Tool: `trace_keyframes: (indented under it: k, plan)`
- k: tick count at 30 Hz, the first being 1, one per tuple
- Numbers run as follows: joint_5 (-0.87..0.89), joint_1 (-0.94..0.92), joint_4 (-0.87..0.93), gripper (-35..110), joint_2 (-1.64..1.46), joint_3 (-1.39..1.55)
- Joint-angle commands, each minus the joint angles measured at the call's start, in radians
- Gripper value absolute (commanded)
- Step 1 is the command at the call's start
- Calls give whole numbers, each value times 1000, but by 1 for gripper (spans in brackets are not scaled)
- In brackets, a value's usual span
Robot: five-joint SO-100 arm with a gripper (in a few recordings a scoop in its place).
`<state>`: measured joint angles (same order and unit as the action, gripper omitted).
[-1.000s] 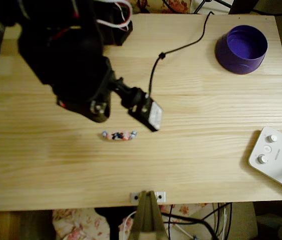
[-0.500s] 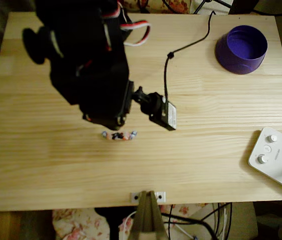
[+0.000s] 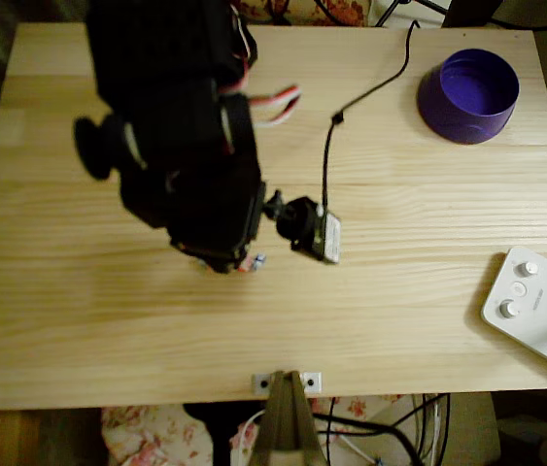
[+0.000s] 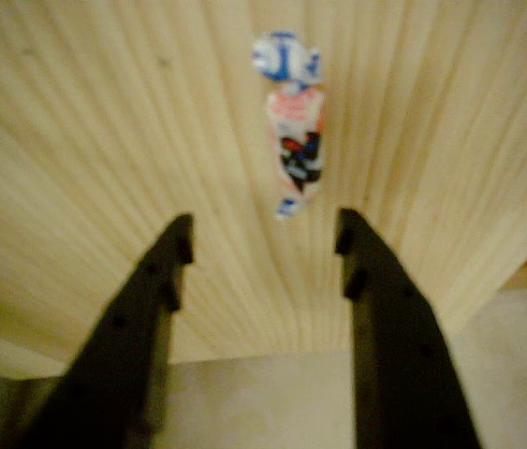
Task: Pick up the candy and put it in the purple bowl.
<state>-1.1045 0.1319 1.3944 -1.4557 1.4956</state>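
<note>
Wrist view: the candy [image 4: 293,131] lies lengthwise on the pale wooden table [image 4: 85,122], just ahead of the gripper [image 4: 261,234], whose two black fingers [image 4: 155,281] stand spread apart with the candy's near end pointing into the gap between their tips, untouched. In the overhead view the dark arm [image 3: 190,146] leans out over the middle of the table and hides most of the candy, so only one twisted end [image 3: 254,261] peeks from under its lower edge. A small black camera [image 3: 314,229] juts from the arm's right side, its cable [image 3: 351,102] trailing to the far edge. The purple bowl [image 3: 468,95] sits well apart at the top right corner, upright. A white device with knobs [image 3: 535,301] rests at the right edge, lower down. Bare wood lies open between the candy and the bowl.
</note>
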Motion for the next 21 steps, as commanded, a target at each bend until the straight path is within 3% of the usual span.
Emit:
trace_keyframes:
  k: [1, 21]
  plan:
    - [8, -11, 12, 21, 14, -104]
    - [32, -60, -74, 21, 124, -104]
